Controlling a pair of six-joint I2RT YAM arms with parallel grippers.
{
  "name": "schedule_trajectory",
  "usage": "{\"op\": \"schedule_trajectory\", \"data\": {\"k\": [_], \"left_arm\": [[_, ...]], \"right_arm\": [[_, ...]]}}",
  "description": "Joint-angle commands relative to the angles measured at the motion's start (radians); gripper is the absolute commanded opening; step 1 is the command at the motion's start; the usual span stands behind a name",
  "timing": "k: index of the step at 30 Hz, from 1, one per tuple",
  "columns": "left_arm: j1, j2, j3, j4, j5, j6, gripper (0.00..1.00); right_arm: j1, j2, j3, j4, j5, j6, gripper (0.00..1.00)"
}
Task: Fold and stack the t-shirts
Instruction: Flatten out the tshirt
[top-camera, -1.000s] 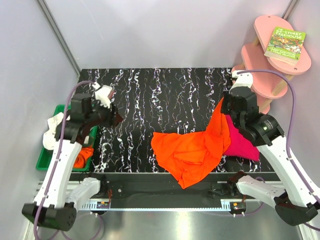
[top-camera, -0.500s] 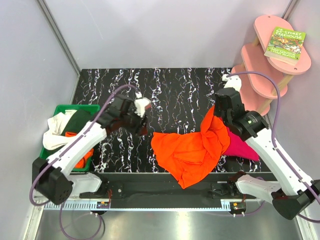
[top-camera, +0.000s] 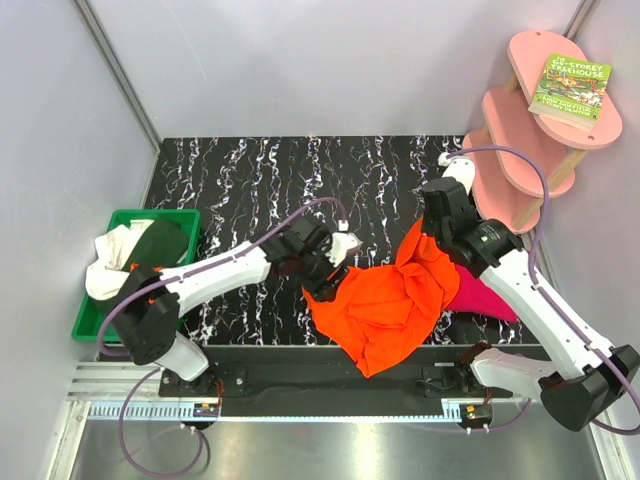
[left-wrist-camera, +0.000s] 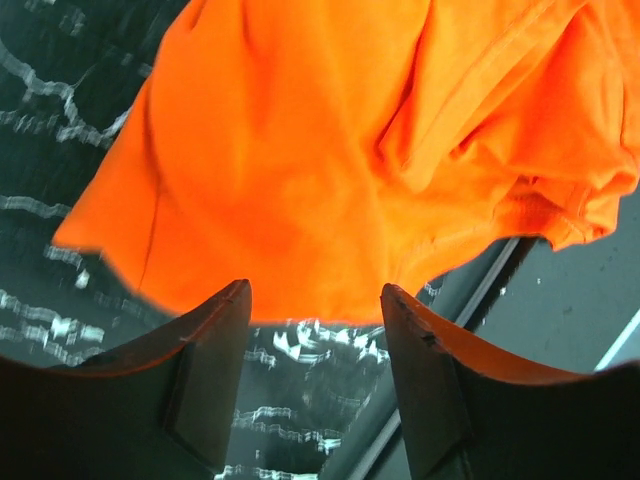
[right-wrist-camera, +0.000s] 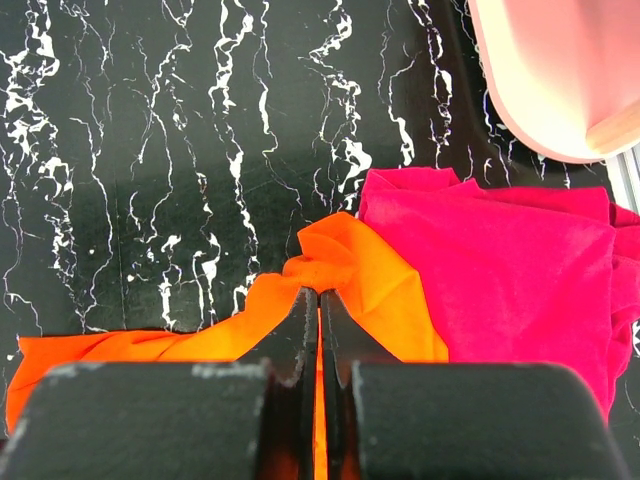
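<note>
Crumpled orange t-shirt (top-camera: 385, 305), peak pinched by right pincer (right-wrist-camera: 318, 300), left pincer (left-wrist-camera: 315, 293) spread at its edge

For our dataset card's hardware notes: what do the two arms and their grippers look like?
The left arm and right arm both have white link shells and black joint housings, each trailed by a thin purple cable. The left gripper and right gripper have dark matte fingers, the right's with pale scuffs. No lettering is legible.
</note>
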Motion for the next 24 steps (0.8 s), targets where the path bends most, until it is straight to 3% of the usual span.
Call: {"op": "schedule_trajectory", "data": {"k": [1,13,24], "left_arm": [[-0.068,0.016,0.033,0.158,-0.035,0.003,0.62],[-0.174,0.190,0.106,0.270,-0.119,-0.149,0.63],[-0.212,0.108,-0.025,0.267,-0.209,-0.310,0.56]], "right_arm": [[0.007,0.011,-0.004,0.044,0.046,0.027,0.00],[0.007,0.034,-0.021,0.055,0.066,0.051,0.00],[0.007,0.002,-0.079,0.055,0.069,0.067,0.00]]}}
